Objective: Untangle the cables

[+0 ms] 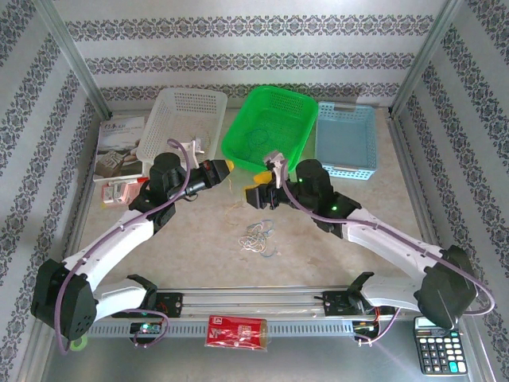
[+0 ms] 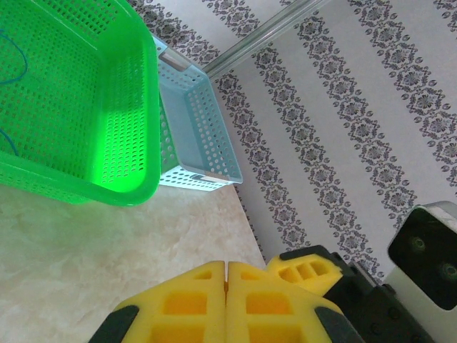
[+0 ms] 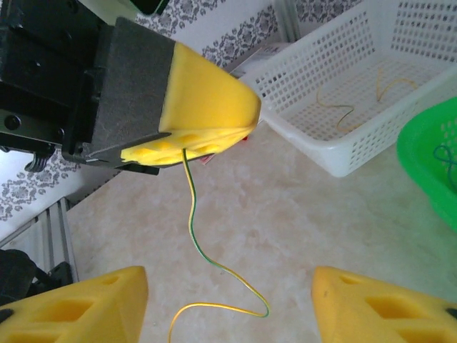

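Left gripper pinching a strand, right gripper wide open!

The left gripper (image 1: 227, 165) is clenched hard on a yellow-green cable (image 3: 191, 214). The cable dangles from its pads (image 3: 207, 107) and curls down between the parted fingers of the right gripper (image 3: 230, 293), which is released and grasping nothing. The cable pile (image 1: 258, 237) lies on the table (image 1: 191, 231) at 6 o'clock from both grippers. The green basket (image 1: 266, 123) at 12 o'clock holds a blue strand (image 3: 446, 157), the white basket (image 1: 183, 119) at 11 o'clock a yellow strand (image 3: 341, 108).
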